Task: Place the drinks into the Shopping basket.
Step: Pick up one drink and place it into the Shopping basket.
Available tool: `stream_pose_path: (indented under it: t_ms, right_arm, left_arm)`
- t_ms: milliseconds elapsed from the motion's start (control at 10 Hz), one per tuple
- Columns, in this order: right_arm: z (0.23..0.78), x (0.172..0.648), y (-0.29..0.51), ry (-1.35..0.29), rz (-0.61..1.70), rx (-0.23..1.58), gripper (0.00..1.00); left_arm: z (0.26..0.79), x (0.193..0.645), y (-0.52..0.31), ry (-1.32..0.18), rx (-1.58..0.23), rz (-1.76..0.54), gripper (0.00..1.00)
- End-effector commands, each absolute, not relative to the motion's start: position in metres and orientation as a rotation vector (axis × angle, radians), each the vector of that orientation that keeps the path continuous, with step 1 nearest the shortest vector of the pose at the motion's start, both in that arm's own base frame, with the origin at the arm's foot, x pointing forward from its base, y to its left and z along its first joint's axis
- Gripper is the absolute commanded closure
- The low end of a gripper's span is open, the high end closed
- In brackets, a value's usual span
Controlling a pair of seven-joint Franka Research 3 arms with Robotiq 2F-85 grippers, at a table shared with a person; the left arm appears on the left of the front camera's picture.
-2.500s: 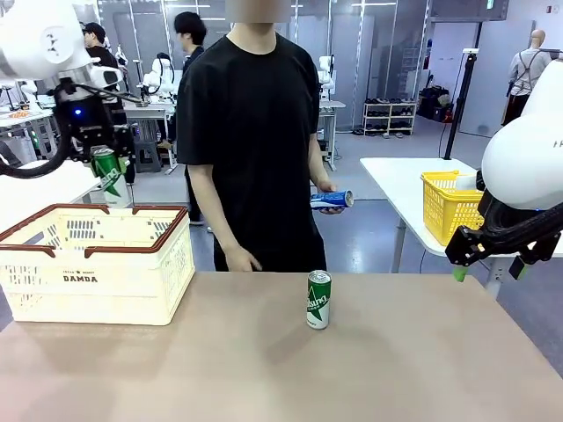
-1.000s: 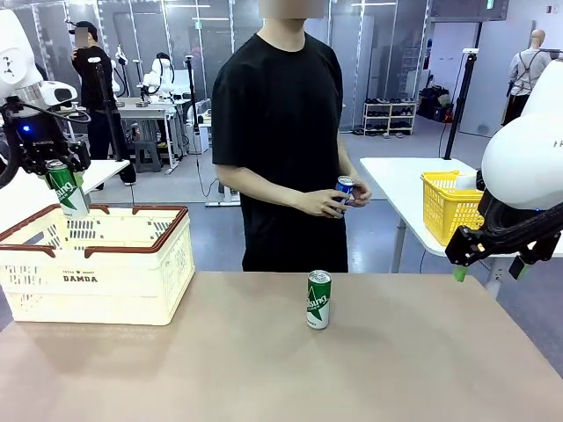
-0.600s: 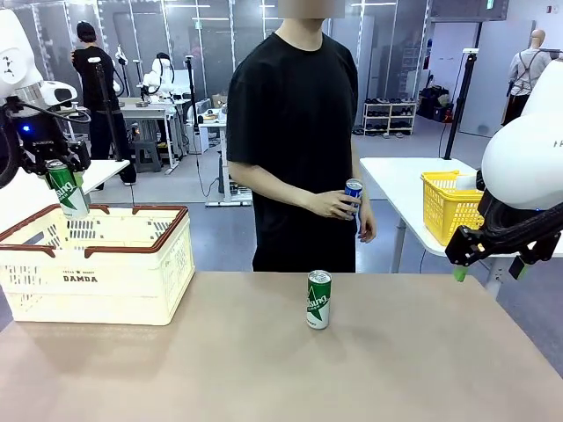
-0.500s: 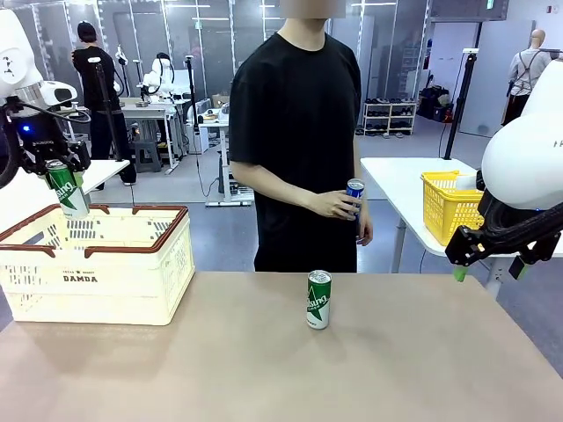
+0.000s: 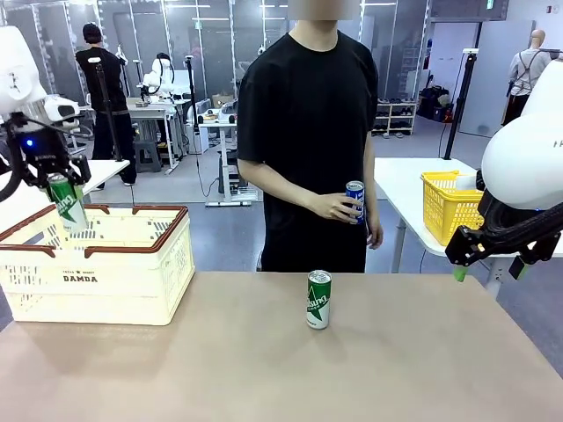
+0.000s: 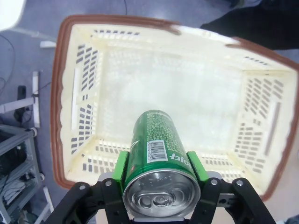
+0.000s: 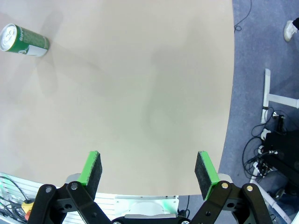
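My left gripper (image 5: 60, 186) is shut on a green can (image 5: 67, 202), held tilted above the left end of the cream Shopping basket (image 5: 132, 281). In the left wrist view that green can (image 6: 160, 154) sits between the green pads (image 6: 120, 167), over the basket's (image 6: 63, 93) bare floor. A second green can (image 5: 318, 300) stands upright mid-table; the right wrist view shows it (image 7: 24, 40) at the far left. The person's hand holds a blue-and-white can (image 5: 354, 199) at waist height. My right gripper (image 5: 488, 268) hangs open off the table's right edge, its pads (image 7: 91, 172) wide apart.
The person stands at the table's far side, just right of centre. A yellow mesh basket (image 5: 447, 207) sits on a white table behind at the right. In the right wrist view the table's edge (image 7: 229, 116) runs down beside cables and a stand leg on the floor.
My left gripper with the green can has moved slightly left and down over the basket. The person has stepped right, still holding the blue-and-white can. The right arm stays still.
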State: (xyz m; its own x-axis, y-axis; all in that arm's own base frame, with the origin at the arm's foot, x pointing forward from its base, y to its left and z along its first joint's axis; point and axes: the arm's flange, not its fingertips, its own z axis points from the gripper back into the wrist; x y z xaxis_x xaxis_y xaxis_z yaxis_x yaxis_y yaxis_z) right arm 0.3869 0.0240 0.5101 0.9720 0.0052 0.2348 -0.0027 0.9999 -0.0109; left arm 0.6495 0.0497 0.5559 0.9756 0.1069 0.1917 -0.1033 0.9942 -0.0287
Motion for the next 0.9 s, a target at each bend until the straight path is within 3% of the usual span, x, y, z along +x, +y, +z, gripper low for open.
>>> stream_pose_path:
  t_ms: [0,400,800]
  right_arm:
    - [0.511,0.387,0.022,-0.239,0.006,-0.015,0.00]
    - [0.511,0.387,0.022,-0.239,0.006,-0.015,0.00]
    - [0.511,0.387,0.022,-0.239,0.006,-0.015,0.00]
  left_arm:
    - [0.531,0.665,0.060,-0.175,-0.060,0.117,0.41]
    - [0.449,0.672,0.078,-0.088,-0.083,0.092,0.41]
    - [0.408,0.669,0.085,-0.044,-0.070,0.038,0.41]
